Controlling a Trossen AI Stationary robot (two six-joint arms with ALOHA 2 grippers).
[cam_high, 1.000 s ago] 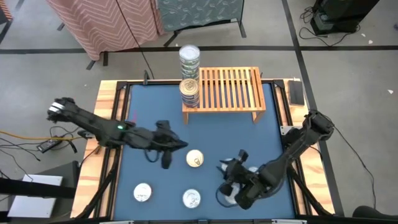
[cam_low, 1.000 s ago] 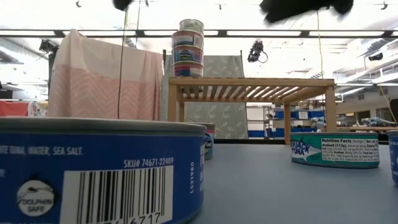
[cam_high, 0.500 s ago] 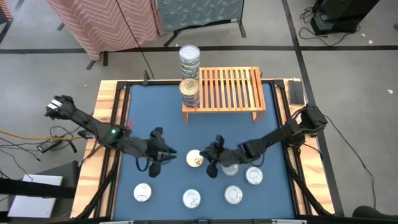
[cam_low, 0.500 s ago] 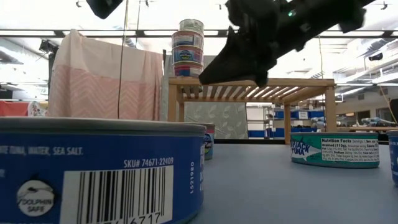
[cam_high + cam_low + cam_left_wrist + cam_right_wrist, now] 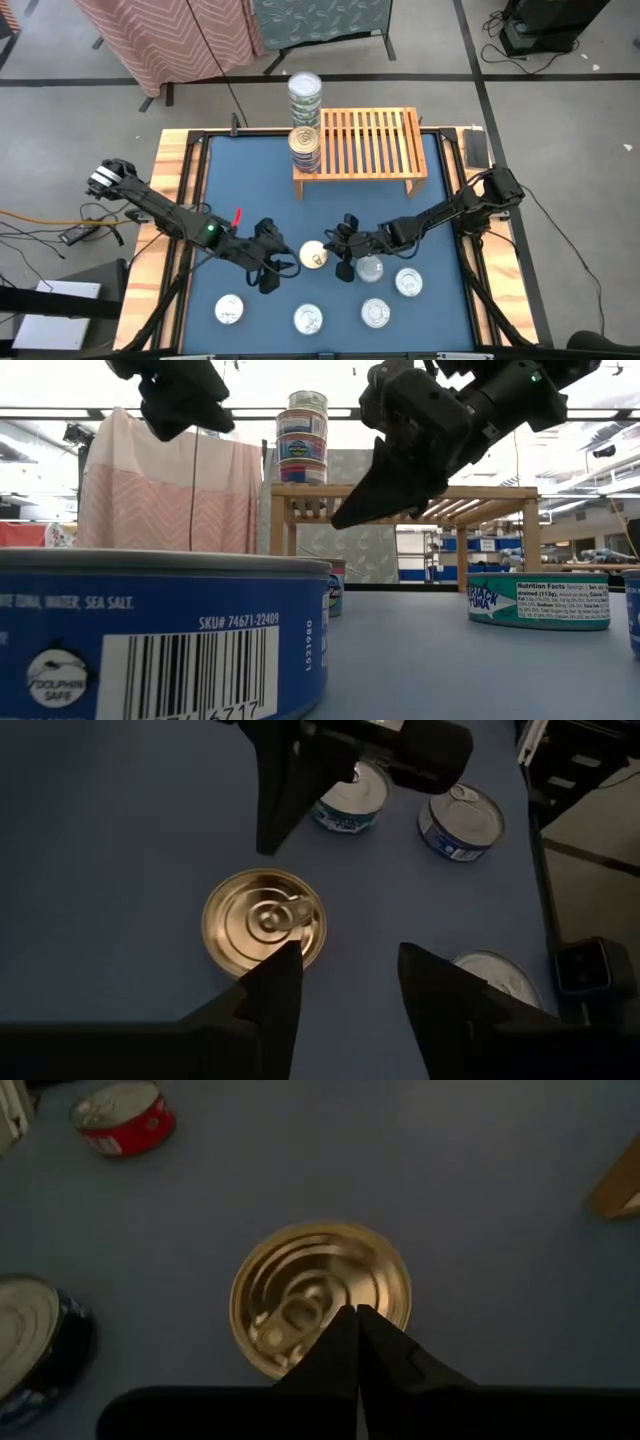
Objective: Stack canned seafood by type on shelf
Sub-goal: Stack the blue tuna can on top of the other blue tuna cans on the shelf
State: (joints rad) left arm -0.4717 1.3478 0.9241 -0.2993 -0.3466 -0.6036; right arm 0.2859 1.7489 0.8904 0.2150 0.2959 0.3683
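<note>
**Two grippers crowd one gold-topped tin**

High view: the shelf (image 5: 368, 140), pale slatted wood, sits in the upper middle of the frame with a stack of tins (image 5: 304, 118) at its left end. Just below centre lies a gold-topped tin (image 5: 314, 255). The left gripper (image 5: 274, 262) is just left of it, the right gripper (image 5: 343, 254) just right of it. My worry: both converge on one can, so they may knock each other or shove the tin away. More silver-topped tins (image 5: 374, 312) line the lower edge.

Low view: a blue-labelled tin (image 5: 160, 635) fills the lower left, smooth printed metal with a barcode. Both arms hang dark across the top.

Left wrist view: the left gripper's fingers (image 5: 268, 1005) stand apart, one tip at the tin's rim. The lid is glossy, ringed, with a pull tab; closing off-centre could slip on it.

Right wrist view: the right gripper's fingers (image 5: 345, 1350) are pressed together, empty, over the lid; a closed tip could only push.
</note>
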